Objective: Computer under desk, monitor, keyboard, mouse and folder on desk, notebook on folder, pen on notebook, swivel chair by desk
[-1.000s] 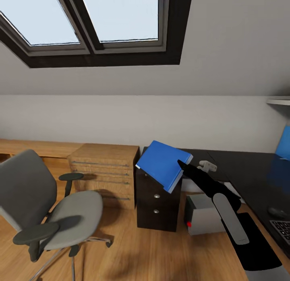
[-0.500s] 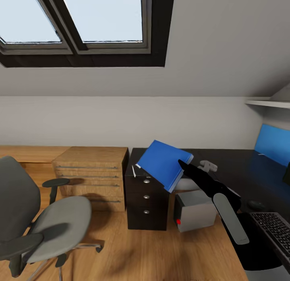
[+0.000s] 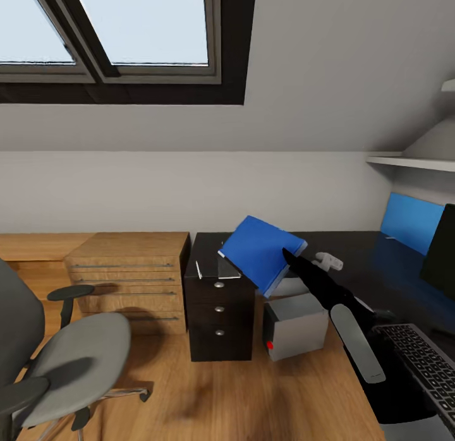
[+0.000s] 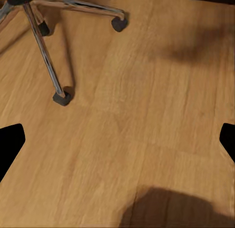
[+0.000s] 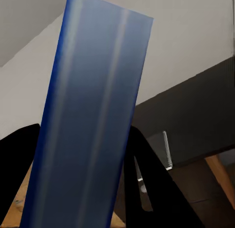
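Observation:
My right gripper is shut on one edge of the bright-blue folder, holding it tilted in the air over the left end of the black desk. In the right wrist view the folder stands between the two black fingers. On the desk's drawer unit lie the grey notebook and the white pen. The computer stands on the floor under the desk. Keyboard, mouse and monitor are at the right. The swivel chair is at lower left. My left gripper is open over the floor.
A light-wood drawer chest stands left of the drawer unit. A blue wall panel and a shelf are at the far right. The chair's chrome legs and castors lie close under my left gripper on the wood floor.
The view has swung to the right: chair and chest sit further left in the picture, and the monitor has come into view. The folder stays held in my right gripper.

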Available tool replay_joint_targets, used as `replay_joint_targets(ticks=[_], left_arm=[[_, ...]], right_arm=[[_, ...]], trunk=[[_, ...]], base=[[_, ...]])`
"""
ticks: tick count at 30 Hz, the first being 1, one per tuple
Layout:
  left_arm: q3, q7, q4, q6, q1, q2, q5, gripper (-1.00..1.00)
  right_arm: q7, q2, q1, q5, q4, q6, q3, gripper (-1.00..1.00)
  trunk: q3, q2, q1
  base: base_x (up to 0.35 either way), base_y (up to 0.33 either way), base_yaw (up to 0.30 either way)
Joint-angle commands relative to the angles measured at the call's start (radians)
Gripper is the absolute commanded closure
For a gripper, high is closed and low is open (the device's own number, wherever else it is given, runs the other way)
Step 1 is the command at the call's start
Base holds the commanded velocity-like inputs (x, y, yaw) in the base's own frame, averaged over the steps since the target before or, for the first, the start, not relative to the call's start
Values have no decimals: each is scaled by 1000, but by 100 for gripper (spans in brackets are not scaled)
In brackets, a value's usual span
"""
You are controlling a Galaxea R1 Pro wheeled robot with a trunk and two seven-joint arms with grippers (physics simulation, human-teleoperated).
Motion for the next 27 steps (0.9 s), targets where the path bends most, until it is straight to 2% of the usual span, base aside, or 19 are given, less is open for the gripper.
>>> replay_joint_targets(ticks=[1,3,4,5,6,8,10,12,17,19,24,26,27], left_arm=[[0,5,-98,9,-1,-38,-22,-100],[-1,4,-167,44,-1,-52,-28,-100],[-1,5,-236,114,-1,-74,-32,-100],[-2,6,-279,176,-1,-93,-33,-100],[-2,3,-358,337,0,-124,-33,-100],[-2,1,-385,388,0,-133,-32,-100],[-1,0,-394,407,1,-136,-31,-100],[1,-2,-396,426,1,-138,-30,-100],[2,-4,-392,434,0,-131,-30,-100],[2,-5,-391,431,1,-130,-32,-100],[1,-5,-360,364,1,-130,-36,-100],[1,-5,-345,319,1,-129,-36,-100],[1,-5,-342,306,1,-129,-36,-100]], right_arm=[[-10,27,-1,-12,42,-122,2,100],[-11,48,-1,-13,71,-221,1,100],[-11,74,-1,-14,113,-324,2,100],[-11,93,-1,-14,147,-388,2,100],[-13,127,-1,-14,232,-505,2,100],[-22,137,-1,-15,269,-551,0,100],[-33,141,-1,-15,289,-578,-7,100],[-65,145,-2,-16,314,-629,-34,100],[-96,151,-3,-17,346,-679,-58,100],[-112,164,-3,-21,383,-721,-72,100],[-143,183,-5,-43,430,-800,-99,100],[-155,185,-6,-72,436,-815,-118,100],[-159,184,-6,-91,438,-819,-140,100]], trunk=[[-1,-1,0],[-1,-1,0],[-1,-1,0],[-1,-1,0],[-1,-1,0],[-1,-1,0],[-1,-1,0],[-1,-1,0],[-1,-1,0],[-1,-1,0],[-1,-1,0],[-1,-1,0],[-1,-1,0]], base=[[0,0,0],[0,0,0],[0,0,0],[0,0,0],[0,0,0],[0,0,0],[0,0,0],[0,0,0],[0,0,0],[0,0,0],[0,0,0],[0,0,0],[0,0,0]])
